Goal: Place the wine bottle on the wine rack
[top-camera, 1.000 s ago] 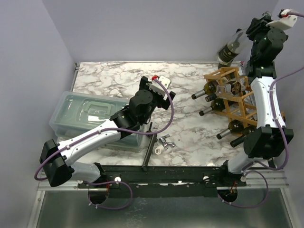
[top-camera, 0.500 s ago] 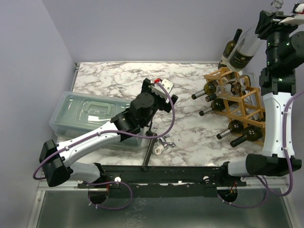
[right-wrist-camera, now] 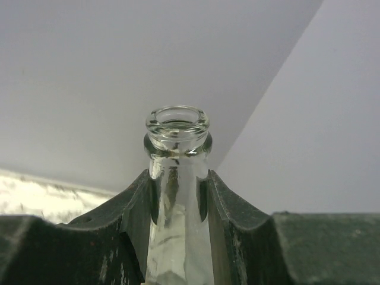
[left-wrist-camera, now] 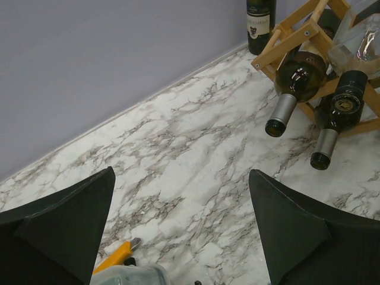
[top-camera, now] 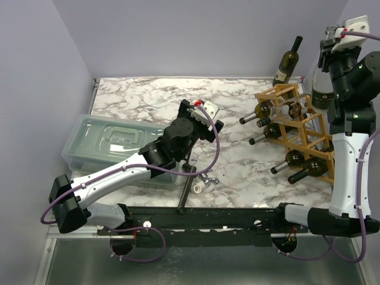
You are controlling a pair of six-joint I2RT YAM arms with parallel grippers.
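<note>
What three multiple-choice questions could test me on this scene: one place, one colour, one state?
1. Where is the dark bottle? A upright by the wall, behind the rack; B lying in the rack; C at the near edge.
2. What colour is the held bottle in the right tool? A green; B clear; C brown.
3. How is the left tool? A open, empty; B shut on a bottle; C shut on a cap.
Answers: A, it stands against the wall; B, its neck is see-through; A, its fingers stand wide apart with nothing between.
</note>
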